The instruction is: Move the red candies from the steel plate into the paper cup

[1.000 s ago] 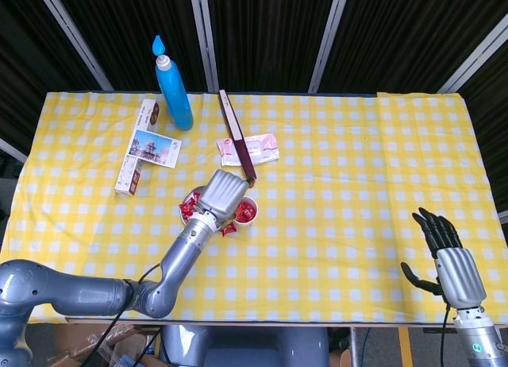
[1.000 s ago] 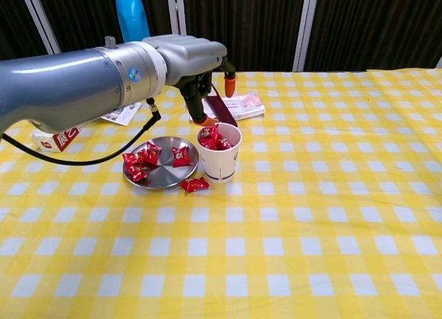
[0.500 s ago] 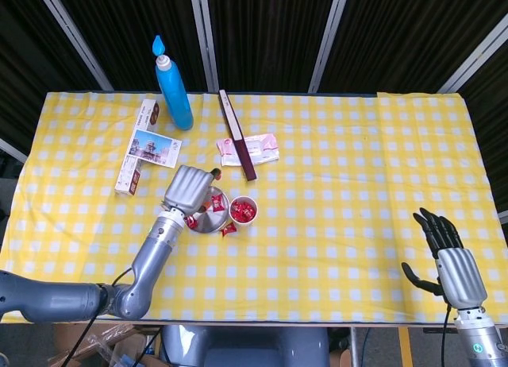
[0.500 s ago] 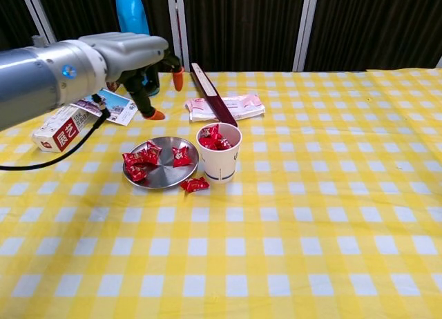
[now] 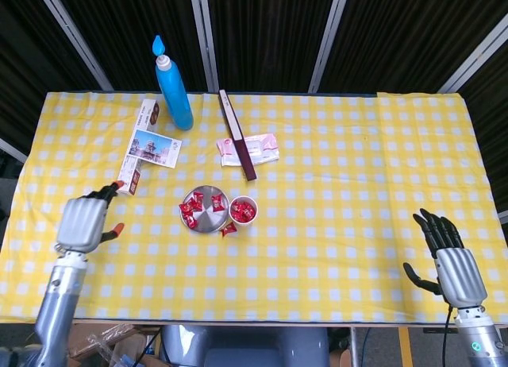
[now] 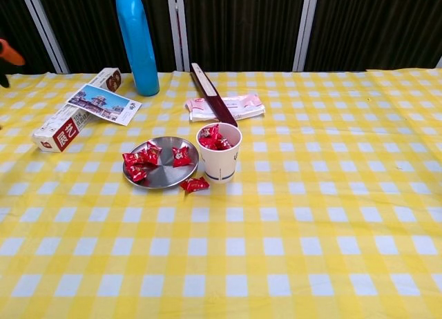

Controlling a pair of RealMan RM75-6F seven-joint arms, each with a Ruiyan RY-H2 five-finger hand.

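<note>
Head view. Steel plate (image 5: 205,210): on the yellow-checked surface (image 5: 357,160), holding red candies (image 5: 190,210). Paper cup (image 5: 243,211): touching the plate's right rim, candies inside; one stray candy (image 5: 228,229) lies just below the plate. Left robot hand (image 5: 82,222): well left of the plate, holding nothing, fingers apart. Right robot hand (image 5: 443,254): far right of the plate, fingers spread, holding nothing.

Chest view. Steel plate (image 6: 166,175): several candies (image 6: 142,157) on it. Paper cup (image 6: 219,153): upright, beside the plate. Blue bottle (image 6: 137,41): behind the plate.
</note>
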